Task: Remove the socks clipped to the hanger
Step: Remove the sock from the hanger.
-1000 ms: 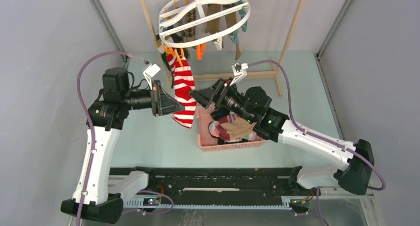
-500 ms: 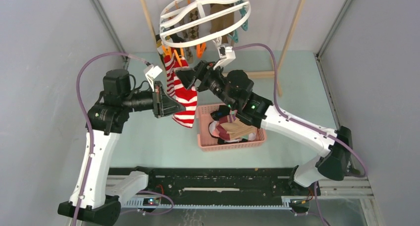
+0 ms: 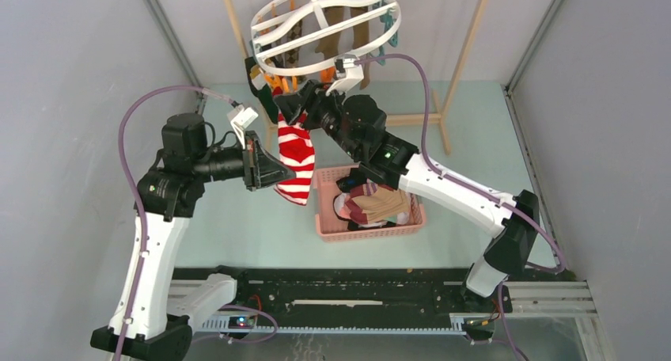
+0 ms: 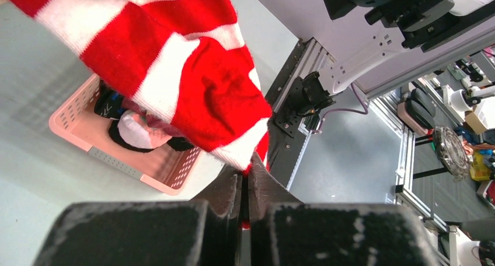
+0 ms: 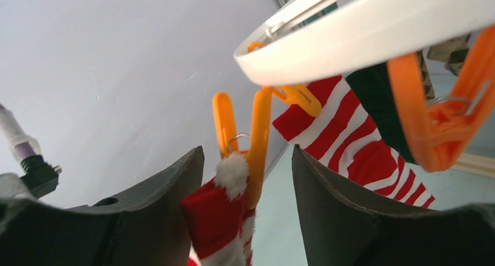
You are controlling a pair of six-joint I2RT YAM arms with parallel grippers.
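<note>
Well, on the left, the left gripper [image 3: 275, 171] is squeezed tight on the toe end of the striped sock [image 3: 295, 151]. In the left wrist view its fingers [image 4: 230, 190] are pressed flat together with a bit of red cloth pinched in the crack. The sock hangs down from the hanger [image 3: 316, 58] to that gripper, so its top is up high and its toe is held low, off to the left of the basket [image 3: 372, 233]. Next comes the right gripper [image 3: 286, 108], reaching up under the near left edge of the hanger. It is wide open and holds nothing. In the right wrist view an orange clip [image 5: 258, 132] sits between its two fingers, not touching them as far as I can tell, and that clip bites the fluffy white top of the sock. So this sock is not off yet. I think the open gripper has to pinch the clip so it lets go. Further right under the hanger a brown sock [image 3: 360, 30], and at its left edge a dark green sock [image 5: 379, 97], hang from clips too. Down on the right, the basket already has a few socks [image 3: 378, 204] piled in it. So some of the job looks done, but several socks are left.
</note>
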